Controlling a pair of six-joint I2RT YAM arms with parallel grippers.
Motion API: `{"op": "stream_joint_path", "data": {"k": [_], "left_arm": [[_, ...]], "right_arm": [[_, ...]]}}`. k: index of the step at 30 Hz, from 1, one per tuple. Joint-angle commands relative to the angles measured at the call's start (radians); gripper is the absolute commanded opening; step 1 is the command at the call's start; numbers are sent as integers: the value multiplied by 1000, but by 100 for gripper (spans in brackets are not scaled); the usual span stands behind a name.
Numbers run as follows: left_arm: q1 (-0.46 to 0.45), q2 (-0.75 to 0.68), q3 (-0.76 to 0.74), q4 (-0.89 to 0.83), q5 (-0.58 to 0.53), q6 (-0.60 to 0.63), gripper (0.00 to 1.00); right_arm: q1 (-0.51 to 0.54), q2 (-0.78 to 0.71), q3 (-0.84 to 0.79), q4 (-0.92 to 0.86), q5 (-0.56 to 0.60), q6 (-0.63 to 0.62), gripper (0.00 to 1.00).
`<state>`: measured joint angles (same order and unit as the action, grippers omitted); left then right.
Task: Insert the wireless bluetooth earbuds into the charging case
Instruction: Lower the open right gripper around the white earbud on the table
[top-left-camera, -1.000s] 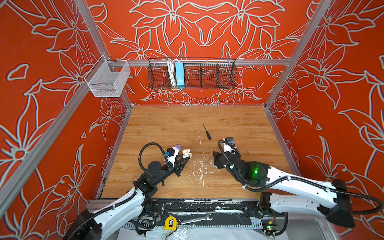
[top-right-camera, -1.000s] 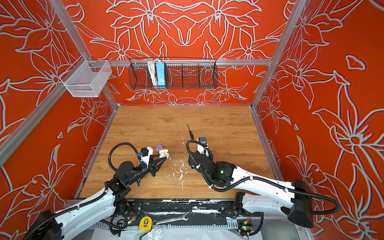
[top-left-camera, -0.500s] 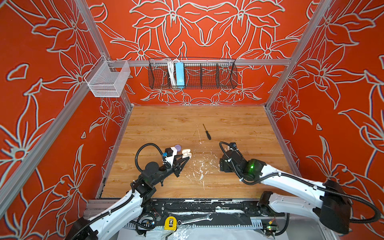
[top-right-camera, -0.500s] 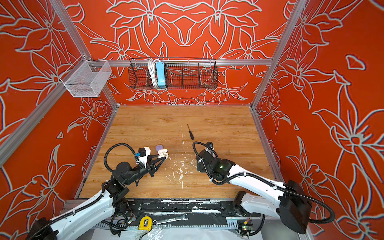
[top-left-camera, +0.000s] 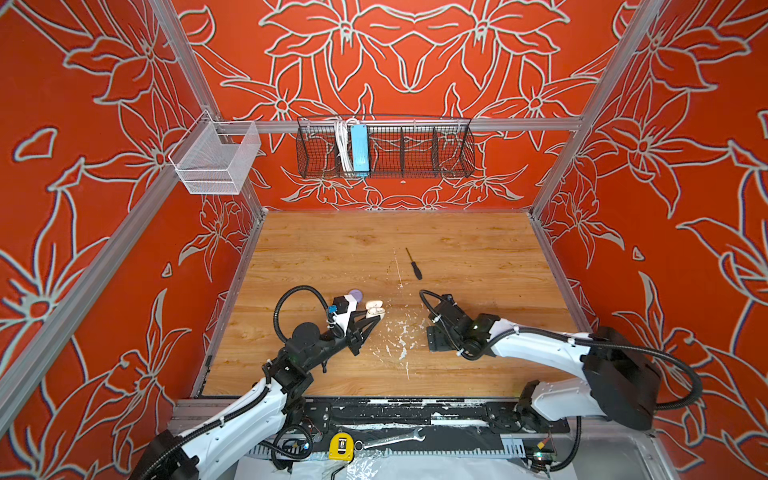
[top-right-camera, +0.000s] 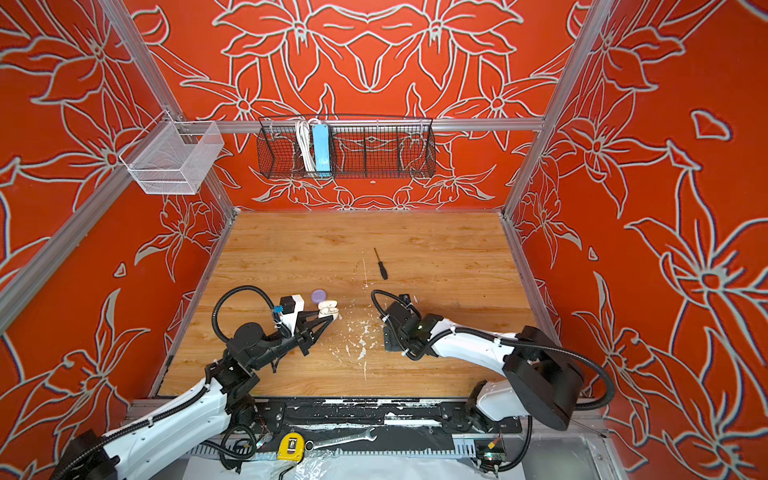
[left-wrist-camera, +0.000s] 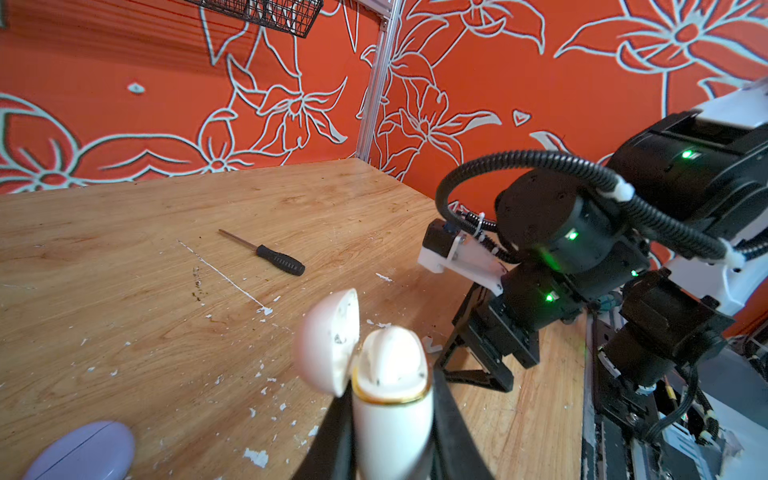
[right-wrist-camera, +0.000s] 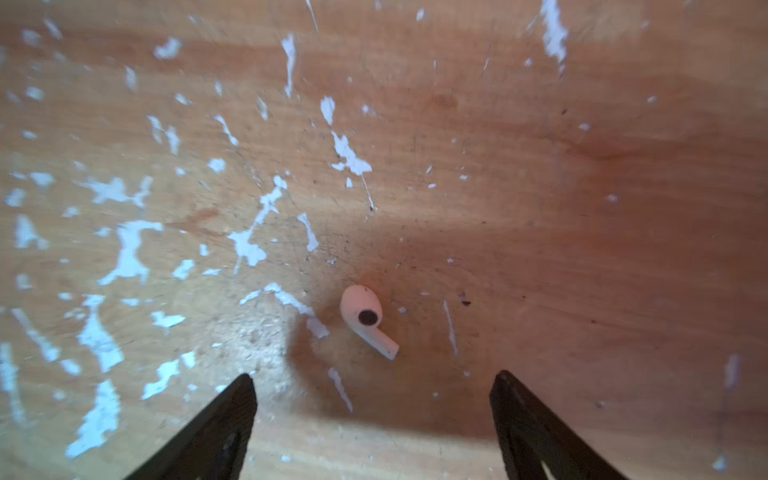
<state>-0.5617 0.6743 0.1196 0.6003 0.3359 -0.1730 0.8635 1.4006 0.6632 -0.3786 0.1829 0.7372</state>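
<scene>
The right tool (right-wrist-camera: 372, 376) holds its jaws wide apart over the desk (right-wrist-camera: 582, 208), and a cream-white earbud (right-wrist-camera: 365, 318) lies loose straight ahead of their gap — twelve o'clock by the tool's own reach — stem slanting back toward five. The left tool (top-left-camera: 371, 321), at about nine o'clock from it in a top view, is clamped on the open charging case (left-wrist-camera: 390, 424); the right arm is far nearer the earbud.

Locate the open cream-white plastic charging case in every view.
In a top view: cream-white charging case, left of centre, near front.
In a top view: the case, same place.
Left wrist: close up, between black jaws.
Right wrist: not in it.
Shared landmark: black-handled metal screwdriver, in all but right wrist.
</scene>
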Motion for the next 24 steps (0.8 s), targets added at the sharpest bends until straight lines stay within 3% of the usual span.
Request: {"op": "stream_joint_path", "data": {"k": [1, 8, 24], "left_arm": [[5, -13, 17, 28, 14, 4, 0], [5, -43, 15, 8, 0, 9, 0], [4, -66, 8, -9, -27, 18, 0]], "right_arm": [[-3, 34, 30, 27, -22, -2, 88], [-3, 82, 49, 52, -62, -10, 79], [17, 101, 75, 57, -93, -9, 77]]}}
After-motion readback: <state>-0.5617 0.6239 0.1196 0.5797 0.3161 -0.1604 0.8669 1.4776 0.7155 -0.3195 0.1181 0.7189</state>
